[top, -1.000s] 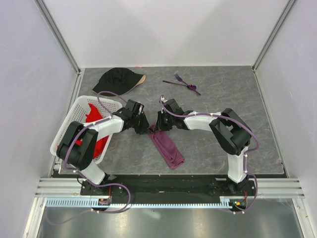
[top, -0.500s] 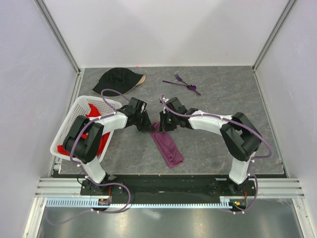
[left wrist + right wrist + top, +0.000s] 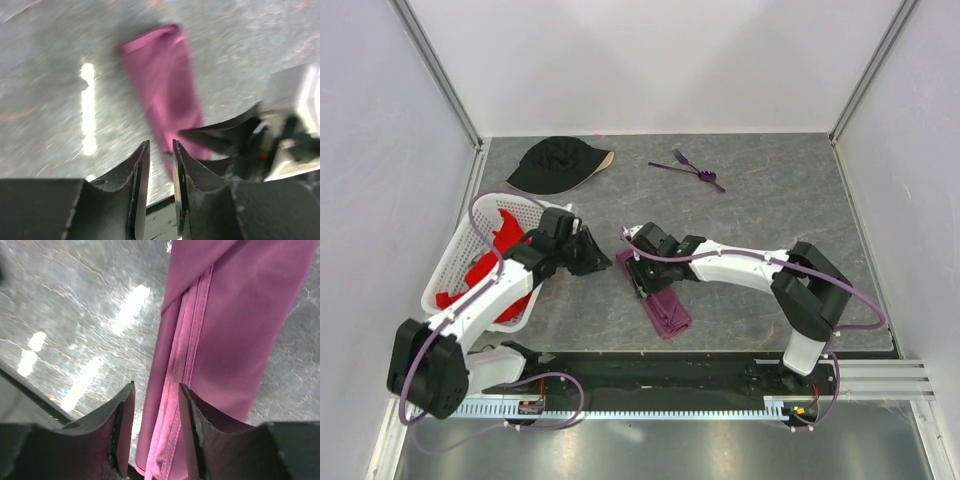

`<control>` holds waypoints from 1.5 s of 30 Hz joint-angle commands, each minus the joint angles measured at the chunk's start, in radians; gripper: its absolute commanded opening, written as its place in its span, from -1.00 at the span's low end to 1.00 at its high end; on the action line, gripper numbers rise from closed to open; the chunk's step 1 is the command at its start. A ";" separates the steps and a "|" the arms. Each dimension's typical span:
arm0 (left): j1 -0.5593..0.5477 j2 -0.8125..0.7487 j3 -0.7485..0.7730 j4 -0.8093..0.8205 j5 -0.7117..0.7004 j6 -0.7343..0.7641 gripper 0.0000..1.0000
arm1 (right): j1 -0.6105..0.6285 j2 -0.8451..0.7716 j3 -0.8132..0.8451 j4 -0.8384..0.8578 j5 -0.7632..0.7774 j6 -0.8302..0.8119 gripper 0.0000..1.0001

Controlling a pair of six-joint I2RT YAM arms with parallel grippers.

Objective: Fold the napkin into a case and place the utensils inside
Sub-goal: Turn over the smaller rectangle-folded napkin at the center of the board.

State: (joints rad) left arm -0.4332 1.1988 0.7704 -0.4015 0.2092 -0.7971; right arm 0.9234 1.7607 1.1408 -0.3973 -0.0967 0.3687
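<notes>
Left arm [image 3: 505, 280] withdrawn toward basket [image 3: 448, 262]; red cloth [image 3: 506, 232] inside; napkin [image 3: 665, 305] folded.

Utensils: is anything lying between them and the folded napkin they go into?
Nothing on the table lies between the utensils and the napkin. Only the right end effector hangs over the napkin's far end.

top: high rear, looking down | wrists: close, facing table [image 3: 780, 210] | all share: napkin [image 3: 665, 312]
</notes>
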 commanded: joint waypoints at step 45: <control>0.047 -0.289 -0.164 -0.180 -0.057 0.006 -0.36 | 0.227 0.034 0.246 -0.149 0.296 0.024 -1.00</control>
State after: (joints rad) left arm -0.3927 0.9337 0.6048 -0.5579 0.1734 -0.7975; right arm 1.1553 1.8790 1.2976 -0.5583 0.2993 0.3889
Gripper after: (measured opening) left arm 0.317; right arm 0.019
